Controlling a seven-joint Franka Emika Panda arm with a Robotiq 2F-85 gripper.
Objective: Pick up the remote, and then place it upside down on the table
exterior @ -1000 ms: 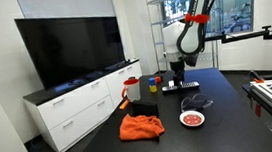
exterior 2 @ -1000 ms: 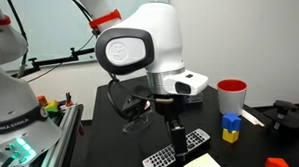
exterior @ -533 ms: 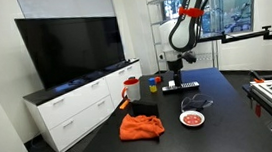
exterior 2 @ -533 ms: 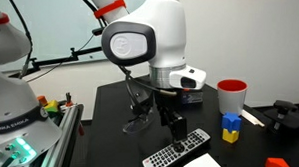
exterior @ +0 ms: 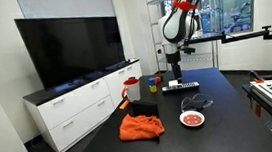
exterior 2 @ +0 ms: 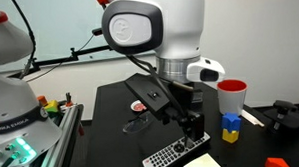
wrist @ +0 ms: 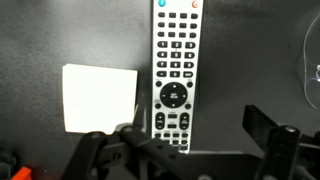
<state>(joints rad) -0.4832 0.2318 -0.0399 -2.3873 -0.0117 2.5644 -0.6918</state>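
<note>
While your gripper point(wrist: 185, 152) hangs open over the long slim silver remote point(exterior 2: 177, 155), an end-biased grab risks pivoting.

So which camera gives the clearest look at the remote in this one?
The wrist view: the remote lies lengthwise right below the camera, button face up, every row distinct. In the first exterior view it is only a small bar on the table, buttons hardly legible.

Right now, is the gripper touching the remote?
Apart. In an exterior view the open gripper hangs above the remote, with a visible gap between them.
</note>
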